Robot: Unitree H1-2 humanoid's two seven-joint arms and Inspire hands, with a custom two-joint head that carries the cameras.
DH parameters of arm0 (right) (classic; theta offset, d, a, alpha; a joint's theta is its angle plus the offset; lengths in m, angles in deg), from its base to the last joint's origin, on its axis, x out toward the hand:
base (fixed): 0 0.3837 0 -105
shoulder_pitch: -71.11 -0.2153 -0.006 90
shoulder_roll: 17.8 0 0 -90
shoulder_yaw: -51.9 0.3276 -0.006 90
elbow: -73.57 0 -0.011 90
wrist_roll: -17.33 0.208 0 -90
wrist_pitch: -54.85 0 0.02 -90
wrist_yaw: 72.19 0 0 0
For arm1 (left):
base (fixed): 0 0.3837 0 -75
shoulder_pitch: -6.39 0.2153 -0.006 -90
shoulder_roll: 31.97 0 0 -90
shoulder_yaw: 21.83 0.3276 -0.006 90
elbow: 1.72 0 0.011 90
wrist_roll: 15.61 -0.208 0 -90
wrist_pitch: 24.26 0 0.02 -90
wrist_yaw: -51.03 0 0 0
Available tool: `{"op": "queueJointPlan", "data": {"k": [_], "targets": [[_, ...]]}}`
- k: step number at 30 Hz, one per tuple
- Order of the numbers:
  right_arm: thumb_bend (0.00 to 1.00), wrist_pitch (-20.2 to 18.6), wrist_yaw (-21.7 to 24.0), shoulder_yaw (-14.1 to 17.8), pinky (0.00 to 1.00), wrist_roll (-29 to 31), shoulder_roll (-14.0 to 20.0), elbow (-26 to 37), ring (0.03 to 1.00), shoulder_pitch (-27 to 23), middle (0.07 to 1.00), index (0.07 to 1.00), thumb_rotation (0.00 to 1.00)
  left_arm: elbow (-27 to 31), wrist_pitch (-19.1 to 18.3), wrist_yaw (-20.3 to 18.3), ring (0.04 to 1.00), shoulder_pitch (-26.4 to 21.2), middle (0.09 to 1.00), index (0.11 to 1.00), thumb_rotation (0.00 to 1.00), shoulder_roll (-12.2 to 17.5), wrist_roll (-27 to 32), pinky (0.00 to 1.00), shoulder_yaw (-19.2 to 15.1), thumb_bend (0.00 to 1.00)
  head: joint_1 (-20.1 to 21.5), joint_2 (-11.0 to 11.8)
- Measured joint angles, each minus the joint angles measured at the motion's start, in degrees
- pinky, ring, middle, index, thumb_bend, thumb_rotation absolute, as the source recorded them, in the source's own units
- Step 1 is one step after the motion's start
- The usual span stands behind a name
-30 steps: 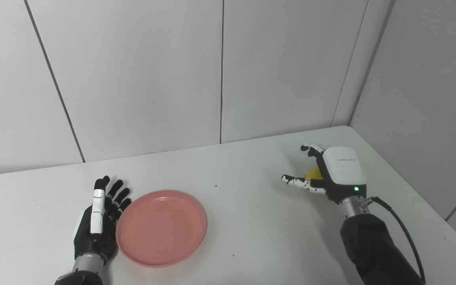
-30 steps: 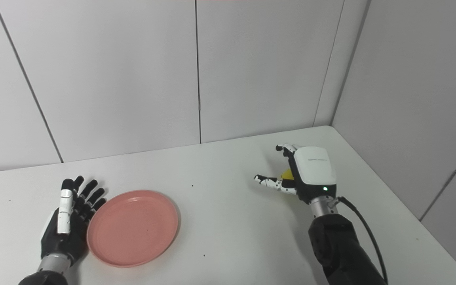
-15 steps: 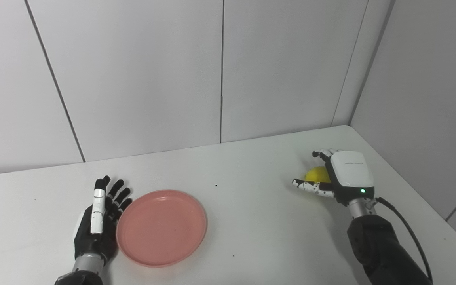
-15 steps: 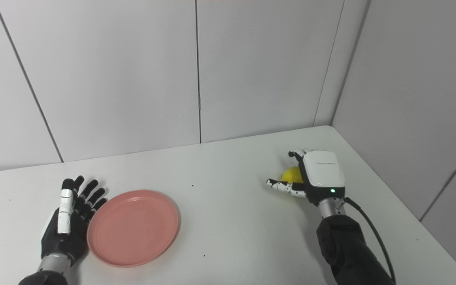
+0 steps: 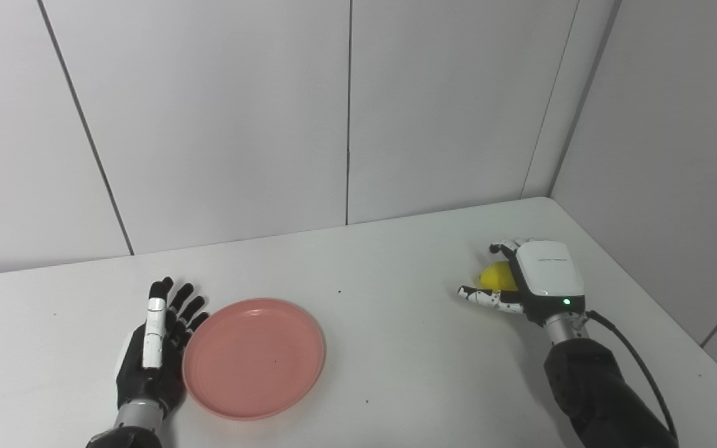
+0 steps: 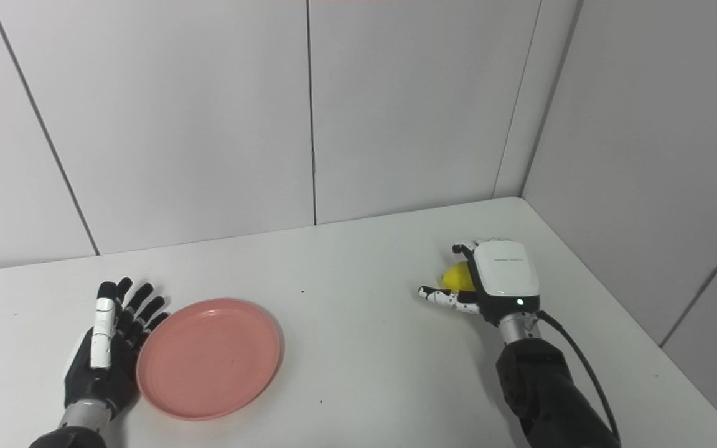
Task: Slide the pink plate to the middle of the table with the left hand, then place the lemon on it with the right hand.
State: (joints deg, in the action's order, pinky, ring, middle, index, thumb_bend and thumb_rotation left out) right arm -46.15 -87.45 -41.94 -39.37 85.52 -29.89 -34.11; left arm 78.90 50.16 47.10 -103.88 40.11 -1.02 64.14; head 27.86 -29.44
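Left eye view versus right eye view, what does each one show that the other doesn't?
Only the left eye view: more bare table left of the left hand.

Only the right eye view: more of the side wall on the right.

Both: the pink plate lies flat beside the open left hand, left of the table's middle. The right hand is around the lemon near the far right corner; whether it grips it is unclear. Nothing is on the plate.
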Motion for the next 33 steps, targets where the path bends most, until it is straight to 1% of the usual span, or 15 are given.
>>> {"op": "queueJointPlan", "data": {"k": [3, 7, 10, 12, 17, 18, 19, 20, 22, 24, 25, 27, 29, 31, 33], "targets": [[0.75, -0.01, 0.94, 0.0, 0.61, 1.21, 0.0, 0.02, 0.666, 0.01, 0.697, 0.67, 0.84, 0.22, -0.08, 0.02, 0.904, 0.19, 0.941, 0.988, 0.82, 0.0, -0.02, 0.9, 0.01, 0.8, 0.0, -0.18], [0.76, -0.05, 1.5, -0.39, 0.53, 2.12, -0.02, -0.01, 0.611, 0.03, 0.666, 0.658, 0.86, 0.46, -0.29, 0.02, 0.901, 0.3, 0.941, 0.988, 0.82, -0.03, -0.02, 0.9, 0.03, 0.8, 0.0, -0.26], [0.76, -0.05, 2.0, -1.0, 0.5, 2.5, -0.02, -0.58, 0.587, 0.03, 0.647, 0.653, 0.87, 0.71, -0.56, 0.02, 0.904, 0.42, 0.947, 0.994, 0.83, -0.03, -0.12, 0.9, 0.18, 0.8, -0.17, -0.35], [0.74, -0.05, 2.2, -1.3, 0.5, 3.11, -0.06, -1.41, 0.594, 0.03, 0.661, 0.655, 0.86, 0.72, -0.59, 0.0, 0.905, 0.43, 0.95, 0.998, 0.83, -0.03, -0.12, 0.9, 0.22, 0.8, -0.18, -0.44], [0.73, -0.1, 2.97, -1.4, 0.47, 4.2, -0.06, -1.95, 0.574, 0.01, 0.649, 0.644, 0.84, 0.72, -0.59, -0.02, 0.904, 0.44, 0.947, 0.995, 0.82, -0.03, -0.1, 0.91, 0.18, 0.8, -0.26, -0.62], [0.72, -0.1, 2.94, -1.37, 0.43, 4.4, -0.07, -2.04, 0.526, 0.0, 0.619, 0.631, 0.8, 0.72, -0.6, -0.02, 0.904, 0.45, 0.949, 0.998, 0.82, -0.03, -0.1, 0.9, 0.17, 0.8, -0.26, -0.62], [0.72, -0.1, 2.82, -1.32, 0.41, 4.71, -0.07, -2.22, 0.51, -0.06, 0.608, 0.627, 0.78, 0.73, -0.61, -0.02, 0.904, 0.45, 0.95, 0.999, 0.82, -0.03, -0.09, 0.9, 0.17, 0.79, -0.26, -0.7], [0.67, -0.09, 2.48, -1.25, 0.36, 5.11, -0.07, -2.57, 0.454, -0.22, 0.567, 0.589, 0.63, 0.75, -0.63, -0.02, 0.905, 0.47, 0.949, 0.998, 0.82, -0.03, -0.08, 0.9, 0.17, 0.8, -0.26, -0.79], [0.65, -0.06, 1.05, -1.19, 0.34, 5.9, -0.09, -3.84, 0.436, -0.96, 0.55, 0.575, 0.56, 0.81, -0.68, -0.02, 0.905, 0.52, 0.95, 0.997, 0.82, -0.04, -0.07, 0.9, 0.18, 0.8, -0.35, -0.88], [0.63, 0.06, -0.3, -1.26, 0.32, 6.32, -0.13, -4.8, 0.409, -1.35, 0.515, 0.549, 0.46, 0.83, -0.74, -0.04, 0.913, 0.52, 0.956, 1.0, 0.82, -0.13, 0.12, 0.92, 0.19, 0.8, -0.44, -0.88], [0.62, 0.27, -1.42, -1.29, 0.3, 6.51, -0.19, -5.48, 0.371, -1.42, 0.469, 0.51, 0.42, 0.85, -0.74, -0.07, 0.909, 0.53, 0.954, 1.0, 0.82, -0.13, 0.13, 0.91, 0.19, 0.8, -0.44, -0.88], [0.61, 1.33, -3.81, -1.67, 0.26, 7.4, -0.29, -6.72, 0.326, -1.46, 0.41, 0.465, 0.39, 0.88, -0.77, -0.04, 0.897, 0.54, 0.945, 0.995, 0.82, -0.1, 0.11, 0.9, 0.17, 0.8, -0.53, -0.97], [0.59, 2.7, -5.54, -2.26, 0.27, 8.17, -0.47, -7.49, 0.334, -1.5, 0.411, 0.496, 0.43, 1.12, -1.13, 0.06, 0.896, 0.6, 0.942, 0.996, 0.81, -0.13, 0.08, 0.9, 0.17, 0.81, -0.53, -0.97], [0.59, 3.17, -5.89, -2.64, 0.25, 8.77, -0.42, -7.88, 0.311, -1.55, 0.387, 0.474, 0.44, 1.61, -1.51, 0.08, 0.899, 0.8, 0.944, 0.997, 0.81, -0.2, 0.09, 0.9, 0.16, 0.81, -0.53, -0.97], [0.58, 3.52, -5.91, -2.91, 0.24, 9.47, -0.2, -8.17, 0.311, -1.7, 0.387, 0.479, 0.46, 1.78, -1.58, 0.07, 0.903, 0.96, 0.946, 1.0, 0.82, -0.22, 0.1, 0.91, 0.16, 0.8, -0.53, -1.05]]}}
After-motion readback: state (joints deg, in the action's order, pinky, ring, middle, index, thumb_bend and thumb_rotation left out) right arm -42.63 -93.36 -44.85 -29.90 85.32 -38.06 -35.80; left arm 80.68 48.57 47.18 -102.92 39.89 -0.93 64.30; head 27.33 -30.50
